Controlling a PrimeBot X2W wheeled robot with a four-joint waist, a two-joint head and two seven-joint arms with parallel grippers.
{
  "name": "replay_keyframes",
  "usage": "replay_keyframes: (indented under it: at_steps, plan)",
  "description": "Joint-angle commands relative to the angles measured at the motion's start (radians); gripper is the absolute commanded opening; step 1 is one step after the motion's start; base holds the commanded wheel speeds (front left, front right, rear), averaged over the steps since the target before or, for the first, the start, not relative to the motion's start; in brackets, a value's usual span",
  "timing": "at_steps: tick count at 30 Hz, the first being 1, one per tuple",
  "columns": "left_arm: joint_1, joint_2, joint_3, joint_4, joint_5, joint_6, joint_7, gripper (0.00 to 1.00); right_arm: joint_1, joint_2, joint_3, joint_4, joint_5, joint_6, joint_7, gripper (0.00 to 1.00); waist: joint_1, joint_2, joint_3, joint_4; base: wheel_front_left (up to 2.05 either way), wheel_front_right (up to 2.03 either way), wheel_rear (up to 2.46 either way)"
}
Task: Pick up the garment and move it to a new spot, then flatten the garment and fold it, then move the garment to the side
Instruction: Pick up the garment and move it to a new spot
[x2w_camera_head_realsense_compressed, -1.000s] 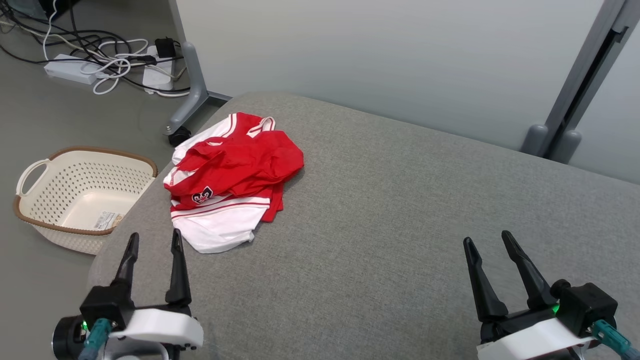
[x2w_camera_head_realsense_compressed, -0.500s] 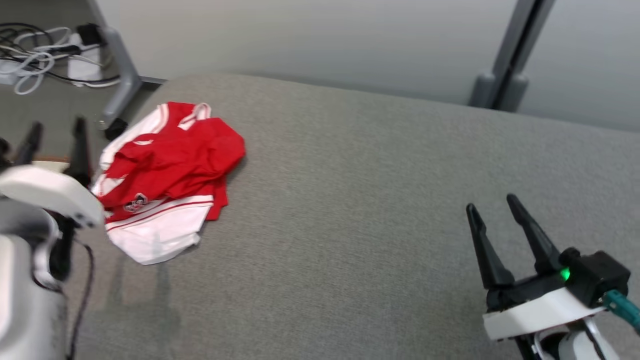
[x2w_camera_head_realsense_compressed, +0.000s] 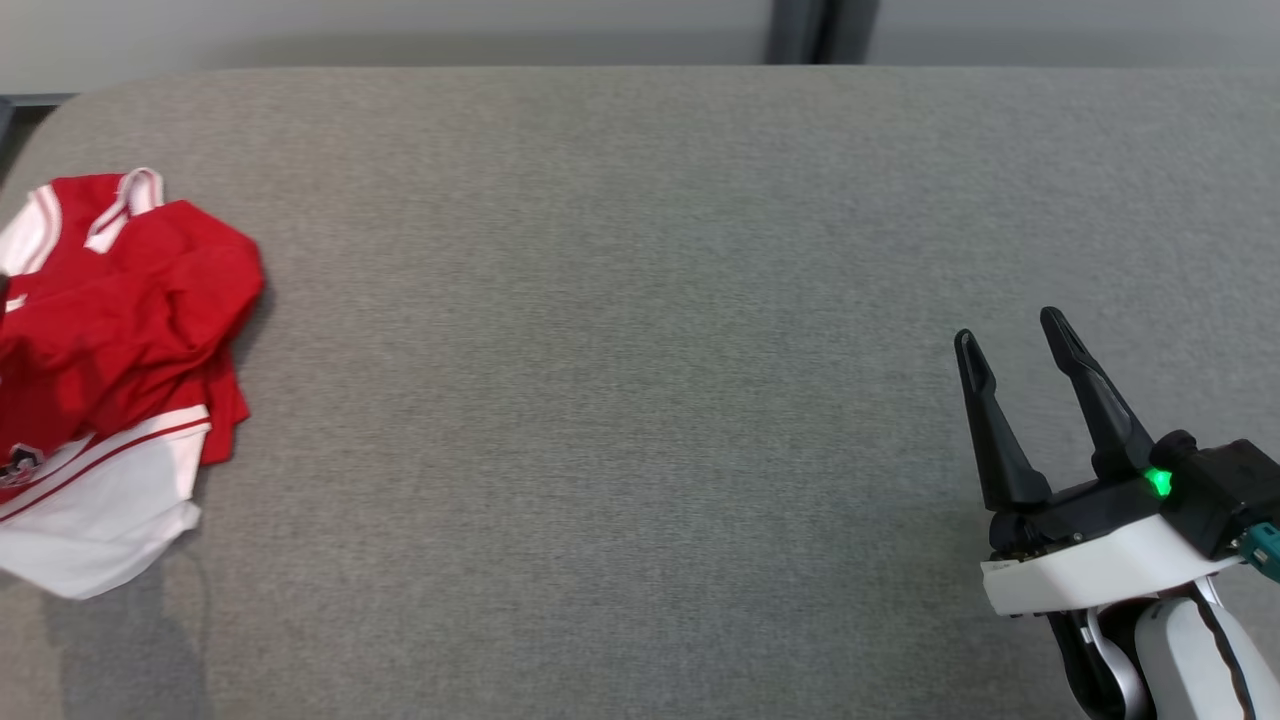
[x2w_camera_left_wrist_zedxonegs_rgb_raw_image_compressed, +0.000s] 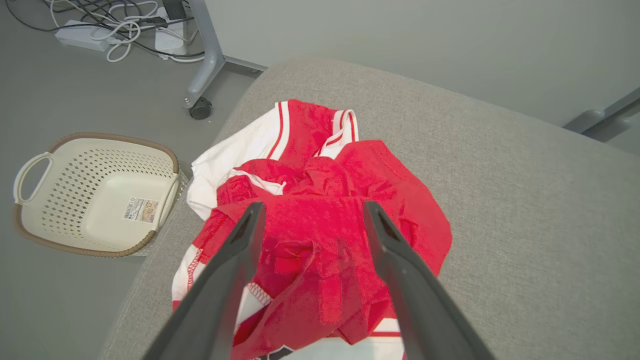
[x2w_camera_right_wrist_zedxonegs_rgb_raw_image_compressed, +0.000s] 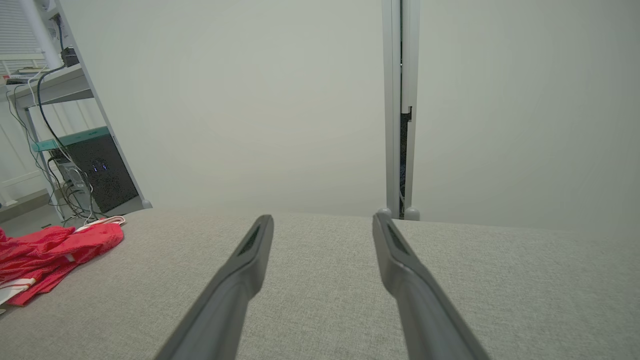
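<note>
The left gripper (x2w_camera_left_wrist_zedxonegs_rgb_raw_image_compressed: 313, 207) is hanging over the garment (x2w_camera_left_wrist_zedxonegs_rgb_raw_image_compressed: 395, 200) with its two dark fingers spread wide and nothing between them; whether the tips are touching the cloth I cannot tell. The garment, red with white striped trim, is lying crumpled near the left corner of the grey padded surface (x2w_camera_head_realsense_compressed: 640, 300). A cream perforated basket (x2w_camera_left_wrist_zedxonegs_rgb_raw_image_compressed: 95, 200) is sitting on the floor just beside that corner. The right gripper (x2w_camera_head_realsense_compressed: 1010, 330) is hovering above the bare right side of the surface, well apart from the garment, its jaws likewise wide and empty.
</note>
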Motion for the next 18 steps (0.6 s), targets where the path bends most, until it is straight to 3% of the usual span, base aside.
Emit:
replay_keyframes:
  at_steps: [1,7,11,12,13,14,15,16,18]
  plan:
    - [-0.008,0.013,-0.005,0.022,-0.004,-0.004,0.022,1.00,-0.016,-0.005,-0.001,0.003,0.007,0.002,-0.006,1.00,0.0000,0.0000,0.029,-0.038,0.00,0.00,0.00]
    - [0.008,0.057,-0.033,0.119,0.002,-0.011,0.156,1.00,-0.017,-0.001,-0.003,0.008,0.008,0.002,-0.014,1.00,0.0000,0.0000,0.035,-0.070,0.00,0.00,0.00]
    - [0.019,0.065,-0.034,0.138,-0.007,-0.005,0.189,1.00,-0.017,0.002,-0.005,0.012,0.008,0.002,-0.018,1.00,0.0000,0.0000,0.040,-0.080,0.00,0.00,0.00]
    - [0.023,0.066,-0.035,0.139,-0.006,-0.002,0.191,0.91,-0.018,0.004,-0.007,0.013,0.008,0.002,-0.019,1.00,0.0000,0.0000,0.042,-0.082,0.00,0.00,0.00]
    - [0.025,0.068,-0.037,0.138,-0.005,-0.001,0.193,0.74,-0.019,0.005,-0.007,0.013,0.008,0.002,-0.020,1.00,0.0000,0.0000,0.043,-0.084,0.00,0.00,0.00]
    - [0.025,0.070,-0.037,0.135,-0.005,0.000,0.192,0.50,-0.021,0.007,-0.007,0.013,0.008,0.002,-0.020,1.00,0.0000,0.0000,0.045,-0.085,0.00,0.00,0.00]
    - [0.025,0.072,-0.040,0.129,-0.002,0.000,0.185,0.35,-0.022,0.008,-0.007,0.014,0.007,0.002,-0.021,1.00,0.0000,0.0000,0.046,-0.086,0.00,0.00,0.00]
    - [0.025,0.072,-0.041,0.124,0.000,0.000,0.180,0.00,-0.023,0.008,-0.007,0.015,0.007,0.002,-0.022,1.00,0.0000,0.0000,0.046,-0.086,0.00,0.00,0.00]
    - [0.029,0.066,-0.045,0.116,-0.004,-0.003,0.177,0.00,-0.023,0.009,-0.008,0.017,0.005,0.002,-0.022,1.00,0.0000,0.0000,0.047,-0.085,0.00,0.00,0.00]
